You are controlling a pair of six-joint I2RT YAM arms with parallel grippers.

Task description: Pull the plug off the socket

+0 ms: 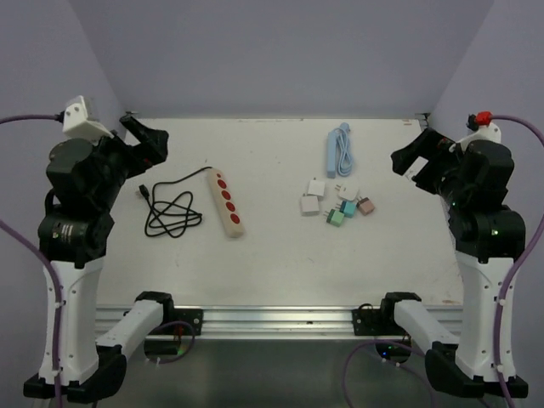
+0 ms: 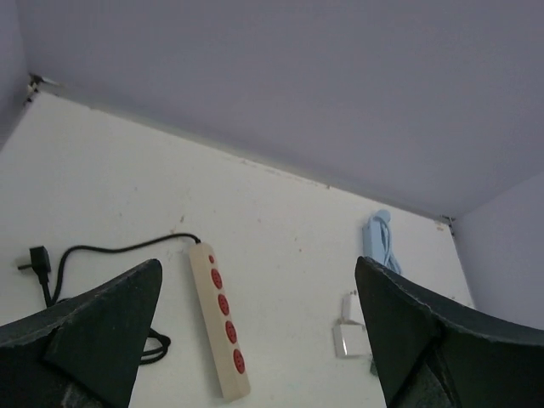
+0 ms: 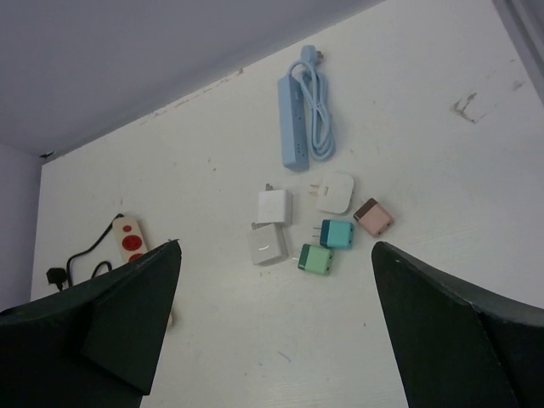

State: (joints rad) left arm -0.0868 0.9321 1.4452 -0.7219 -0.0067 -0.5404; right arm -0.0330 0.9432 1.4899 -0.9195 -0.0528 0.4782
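Observation:
A beige power strip (image 1: 228,202) with red sockets lies left of centre, its black cable (image 1: 170,212) coiled to its left. I see no plug in any of its sockets. It also shows in the left wrist view (image 2: 223,319) and at the left edge of the right wrist view (image 3: 129,240). A light blue power strip (image 1: 331,153) with its coiled cord lies at the back right. My left gripper (image 1: 144,140) is open and empty, raised over the table's left edge. My right gripper (image 1: 416,159) is open and empty, raised over the right edge.
Several loose adapters lie right of centre: two white cubes (image 3: 274,206) (image 3: 268,243), a flat white one (image 3: 333,192), a teal one (image 3: 337,233), a green one (image 3: 316,259) and a pink one (image 3: 373,216). Purple walls enclose the white table (image 1: 280,263).

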